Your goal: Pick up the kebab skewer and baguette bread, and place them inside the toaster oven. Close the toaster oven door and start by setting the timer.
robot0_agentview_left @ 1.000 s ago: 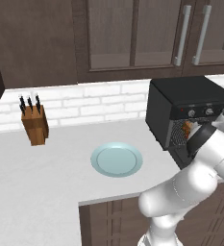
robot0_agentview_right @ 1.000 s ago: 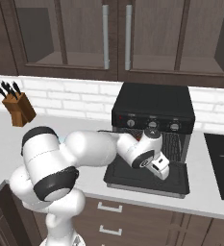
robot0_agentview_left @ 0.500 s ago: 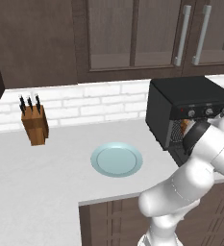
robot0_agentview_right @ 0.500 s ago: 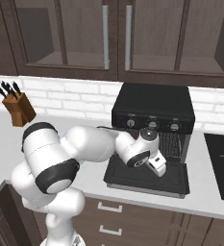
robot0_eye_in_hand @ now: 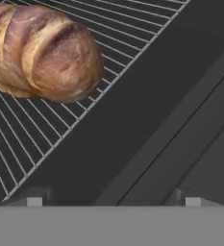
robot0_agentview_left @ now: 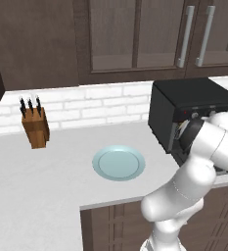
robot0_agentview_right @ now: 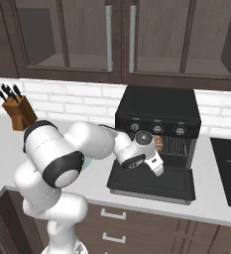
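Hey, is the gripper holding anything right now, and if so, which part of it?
Nothing is held. The gripper is open, with only the oven's dark front edge and door between its tips; the baguette bread lies free on the wire rack inside the toaster oven.

A: Lighting? 
B: Even, soft, rendered; counter (robot0_agentview_left: 47, 181) bright, cabinets dim, faint shadows only.
A: Quality? 
B: Base views slightly soft. Hand view sharp on baguette bread (robot0_eye_in_hand: 39, 50), no glare or edge distortion.
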